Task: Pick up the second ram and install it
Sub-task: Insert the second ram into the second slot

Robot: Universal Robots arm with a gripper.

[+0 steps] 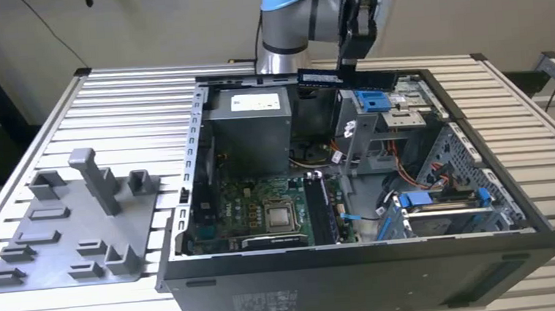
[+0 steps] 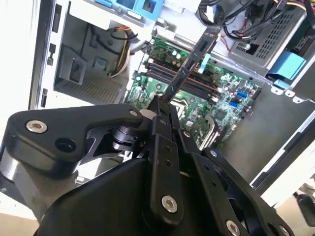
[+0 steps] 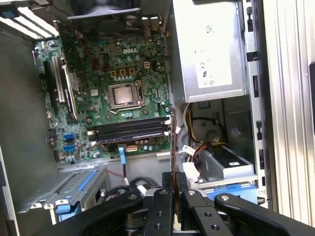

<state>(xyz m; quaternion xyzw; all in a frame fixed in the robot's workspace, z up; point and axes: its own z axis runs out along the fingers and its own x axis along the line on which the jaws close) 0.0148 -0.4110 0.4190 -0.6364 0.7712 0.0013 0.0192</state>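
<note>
My gripper [image 1: 347, 64] hangs above the back part of the open computer case [image 1: 365, 281], shut on the second ram [image 1: 323, 78]. The ram is a dark flat stick with a bluish-white label, held roughly level over the case's rear rim. In the second wrist view the black fingers [image 2: 166, 129] pinch the stick [image 2: 189, 64], which points out edge-on toward the green motherboard [image 2: 221, 101]. In the first wrist view the ram [image 3: 173, 147] shows as a thin edge above the gripper [image 3: 174, 183]. The memory slots [image 3: 130, 130] lie beside the processor [image 3: 123, 94].
A grey plastic tray [image 1: 64, 247] with an upright post [image 1: 97, 179] lies on the slatted table at the exterior view's left. Inside the case are the grey power supply [image 1: 248, 128], blue drive latches [image 1: 375, 101], a drive cage [image 1: 448, 209] and loose cables [image 1: 407, 183].
</note>
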